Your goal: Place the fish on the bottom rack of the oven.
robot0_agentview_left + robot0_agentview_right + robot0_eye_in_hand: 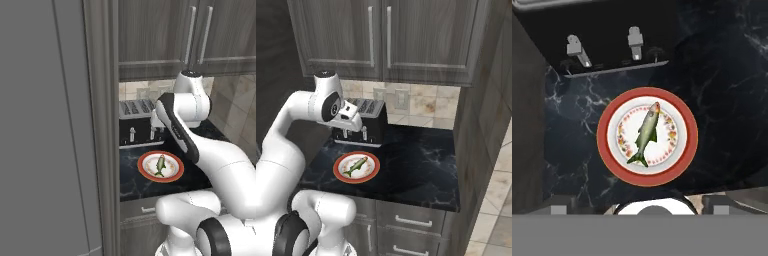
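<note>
A small greenish-yellow fish (160,165) (355,166) (646,134) lies in the middle of a red-rimmed white plate (143,168) (338,170) (607,145) on the dark marble counter (134,186) (416,160). My gripper (354,123) (640,202) hangs well above the plate and looks straight down on it. Its fingertips (559,205) stand wide apart at the bottom of the hand view, open with nothing between them. The oven and its bottom rack are out of view.
A black toaster (137,122) (371,120) (612,35) stands at the back of the counter just behind the plate. Wall cabinets (386,35) hang above. A tall grey panel (100,125) bounds the counter on the left, a side wall (481,125) on the right.
</note>
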{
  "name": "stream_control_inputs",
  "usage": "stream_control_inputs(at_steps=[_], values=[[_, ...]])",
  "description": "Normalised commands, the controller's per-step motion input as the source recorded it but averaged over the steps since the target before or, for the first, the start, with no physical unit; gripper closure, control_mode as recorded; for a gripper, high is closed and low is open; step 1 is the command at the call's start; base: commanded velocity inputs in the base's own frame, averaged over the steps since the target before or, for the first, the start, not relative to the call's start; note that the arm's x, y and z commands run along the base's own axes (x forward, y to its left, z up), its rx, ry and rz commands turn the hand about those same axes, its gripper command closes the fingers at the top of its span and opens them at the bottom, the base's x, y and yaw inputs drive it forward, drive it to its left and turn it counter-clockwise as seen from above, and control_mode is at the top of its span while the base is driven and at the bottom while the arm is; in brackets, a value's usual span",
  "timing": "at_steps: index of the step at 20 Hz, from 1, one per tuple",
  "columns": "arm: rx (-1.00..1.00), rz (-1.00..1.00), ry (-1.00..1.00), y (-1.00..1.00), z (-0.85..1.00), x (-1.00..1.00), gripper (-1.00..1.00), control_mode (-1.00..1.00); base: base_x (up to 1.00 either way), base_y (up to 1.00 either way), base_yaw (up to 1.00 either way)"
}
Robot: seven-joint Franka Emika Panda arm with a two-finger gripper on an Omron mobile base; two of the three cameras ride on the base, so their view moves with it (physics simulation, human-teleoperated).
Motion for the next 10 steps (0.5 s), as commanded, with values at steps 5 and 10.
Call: stream_control_inputs(at_steps=[5, 10], values=[[0.08, -0.25, 0.0, -0.09, -0.74, 0.0, -1.0, -1.0, 0.0, 0.0, 0.0], [0.06, -0.05, 0.0, -0.06, -0.52, 0.0, -1.0, -1.0, 0.0, 0.0, 0.0]])
